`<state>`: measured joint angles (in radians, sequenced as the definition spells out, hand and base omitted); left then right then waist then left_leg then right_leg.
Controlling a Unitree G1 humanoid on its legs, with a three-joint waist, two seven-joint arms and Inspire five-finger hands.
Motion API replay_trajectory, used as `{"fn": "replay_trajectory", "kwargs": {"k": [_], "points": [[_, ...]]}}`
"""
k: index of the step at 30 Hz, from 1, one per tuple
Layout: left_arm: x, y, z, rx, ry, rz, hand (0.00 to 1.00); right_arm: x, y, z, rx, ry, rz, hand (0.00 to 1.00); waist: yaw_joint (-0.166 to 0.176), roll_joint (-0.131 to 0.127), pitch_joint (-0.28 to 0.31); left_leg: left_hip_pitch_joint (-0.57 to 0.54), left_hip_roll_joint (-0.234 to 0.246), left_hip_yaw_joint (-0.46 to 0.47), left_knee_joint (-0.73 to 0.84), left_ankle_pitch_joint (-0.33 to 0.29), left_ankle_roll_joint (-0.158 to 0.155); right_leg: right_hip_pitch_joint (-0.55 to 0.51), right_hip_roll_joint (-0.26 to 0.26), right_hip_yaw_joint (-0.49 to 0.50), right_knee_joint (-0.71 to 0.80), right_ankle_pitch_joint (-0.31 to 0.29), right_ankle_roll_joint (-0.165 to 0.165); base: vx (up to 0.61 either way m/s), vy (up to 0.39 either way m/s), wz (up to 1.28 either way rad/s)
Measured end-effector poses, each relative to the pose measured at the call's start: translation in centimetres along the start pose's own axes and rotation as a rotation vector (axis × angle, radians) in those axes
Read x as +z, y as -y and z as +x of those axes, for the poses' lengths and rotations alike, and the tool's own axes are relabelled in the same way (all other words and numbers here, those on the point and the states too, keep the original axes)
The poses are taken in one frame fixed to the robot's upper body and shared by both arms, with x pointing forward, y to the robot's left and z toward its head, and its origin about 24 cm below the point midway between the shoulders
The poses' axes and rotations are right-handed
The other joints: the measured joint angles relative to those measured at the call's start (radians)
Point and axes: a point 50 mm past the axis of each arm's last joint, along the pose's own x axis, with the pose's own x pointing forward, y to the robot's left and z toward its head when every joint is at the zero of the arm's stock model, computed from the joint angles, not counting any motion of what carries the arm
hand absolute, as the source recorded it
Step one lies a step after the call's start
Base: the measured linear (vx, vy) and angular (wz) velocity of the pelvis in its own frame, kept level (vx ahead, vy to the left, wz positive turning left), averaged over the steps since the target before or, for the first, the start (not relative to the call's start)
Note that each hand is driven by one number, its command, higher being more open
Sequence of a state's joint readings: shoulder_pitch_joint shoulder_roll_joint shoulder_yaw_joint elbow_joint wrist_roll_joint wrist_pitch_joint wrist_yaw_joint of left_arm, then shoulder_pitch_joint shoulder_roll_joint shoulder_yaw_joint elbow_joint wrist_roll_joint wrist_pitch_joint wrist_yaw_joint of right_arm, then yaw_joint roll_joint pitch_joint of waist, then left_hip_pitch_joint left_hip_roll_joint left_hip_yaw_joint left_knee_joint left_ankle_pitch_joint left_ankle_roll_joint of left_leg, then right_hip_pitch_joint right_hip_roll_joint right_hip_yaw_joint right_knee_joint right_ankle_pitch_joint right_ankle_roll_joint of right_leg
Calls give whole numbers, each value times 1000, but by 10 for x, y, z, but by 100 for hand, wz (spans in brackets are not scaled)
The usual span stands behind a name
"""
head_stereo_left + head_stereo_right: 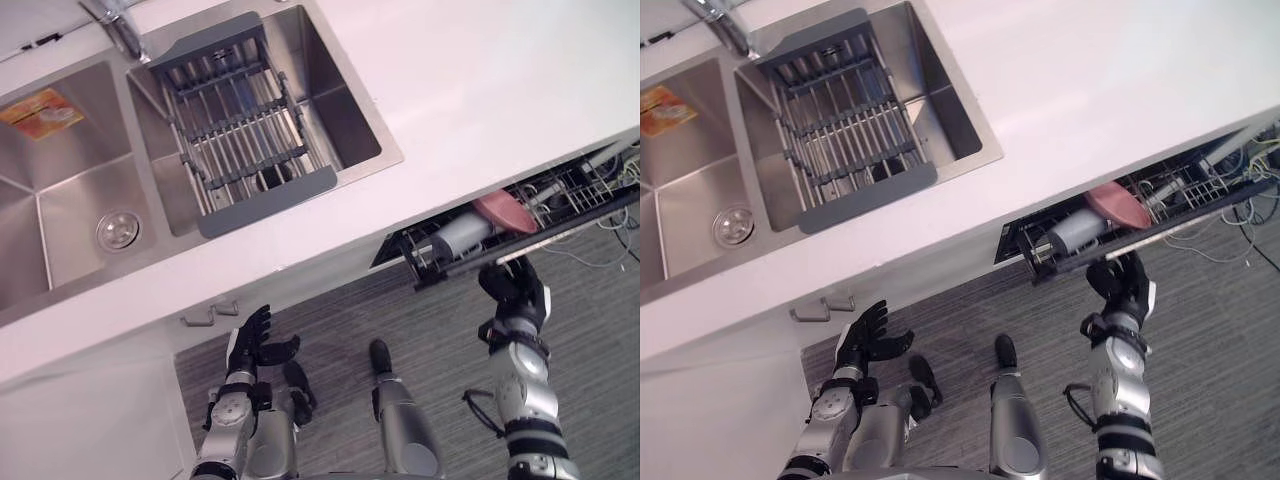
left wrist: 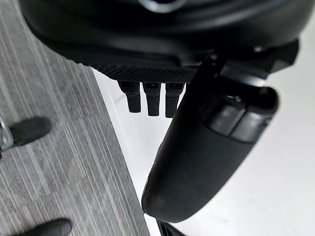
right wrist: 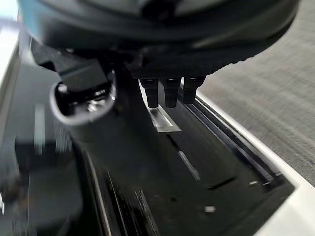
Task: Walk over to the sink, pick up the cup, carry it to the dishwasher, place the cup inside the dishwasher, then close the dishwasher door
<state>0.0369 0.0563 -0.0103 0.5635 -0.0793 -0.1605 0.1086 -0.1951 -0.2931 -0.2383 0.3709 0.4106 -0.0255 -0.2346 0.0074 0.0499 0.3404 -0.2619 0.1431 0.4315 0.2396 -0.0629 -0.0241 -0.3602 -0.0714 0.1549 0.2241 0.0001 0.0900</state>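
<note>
- Long white desk [image 1: 480, 90], steel double sink [image 1: 60, 190] far left; grey striped floor [image 1: 400, 310] near, roomy.
- Grey cylindrical cup [image 1: 460, 235] lies behind the part-open dark dishwasher door [image 1: 560, 232], right.
- Right robot hand [image 1: 515, 290] straight-fingered against the door edge; left robot hand [image 1: 248, 345] spread wide, empty.

The sink [image 1: 60, 200] is showing brushed stainless steel with a dull sheen. The rack [image 1: 268, 200] is pairing a matt grey plastic frame with shiny metal rods. The table [image 1: 480, 90] is looking smooth, white and matt. The dishwasher door [image 3: 206, 167] is gleaming glossy black. The cup [image 1: 462, 236] is looking smooth and grey. The floor [image 1: 420, 320] is showing a matt, finely streaked grey surface.
</note>
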Motion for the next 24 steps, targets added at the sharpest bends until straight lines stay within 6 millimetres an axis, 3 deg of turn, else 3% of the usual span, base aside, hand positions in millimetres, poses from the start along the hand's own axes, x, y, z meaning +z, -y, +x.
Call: {"fn": "replay_trajectory", "kwargs": {"k": [8,11,17,24], "points": [[-9,-4,-1,9,-39,16,90,22,-11,20,60,81,-161,90,-13,10,0,29,-25,-63,-76,54,4,56,-14,-61,-51,21,-8,-15,-27,23],[-14,-5,-1,-1,-60,41,90,19,-7,22,58,87,-217,90,-23,11,-2,33,-40,-97,-98,76,5,78,-28,-96,-69,24,-6,-17,20,37],[-24,-20,-4,22,-110,81,90,-26,11,5,83,-73,-341,90,-24,11,-10,67,-60,-155,-121,85,3,154,-41,-156,-108,24,-3,18,15,28],[-42,-36,-14,49,-187,121,90,-92,29,-44,127,-294,-440,90,-29,-11,-124,123,-94,-222,-174,100,9,256,-59,-228,-188,28,3,64,23,27]]}}
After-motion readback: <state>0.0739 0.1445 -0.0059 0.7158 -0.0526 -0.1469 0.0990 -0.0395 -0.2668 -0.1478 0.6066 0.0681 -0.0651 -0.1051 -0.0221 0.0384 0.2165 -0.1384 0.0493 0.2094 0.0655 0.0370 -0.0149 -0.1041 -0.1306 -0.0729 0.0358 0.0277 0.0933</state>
